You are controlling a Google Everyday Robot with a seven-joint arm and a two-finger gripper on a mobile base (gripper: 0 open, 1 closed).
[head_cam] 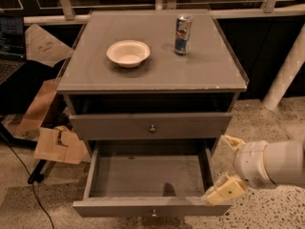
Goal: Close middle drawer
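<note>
The middle drawer [152, 207] is a long shallow grey box with a slim front panel and a small round knob. It is pulled far out of the grey cabinet [152, 75], and its inside is bare. My gripper [228, 168] is at the drawer's right side, open and empty. Its lower finger [224, 191] is at the drawer's front right corner and its upper finger [232, 142] is beside the right wall. Whether either finger touches the drawer I cannot tell.
Above it, a grey drawer with a taller front [152, 126] stands slightly out. On the cabinet top are a white bowl [128, 53] and a soda can [183, 34]. Cardboard pieces [59, 145] and a cable lie on the floor at left. A white pole [286, 70] leans at right.
</note>
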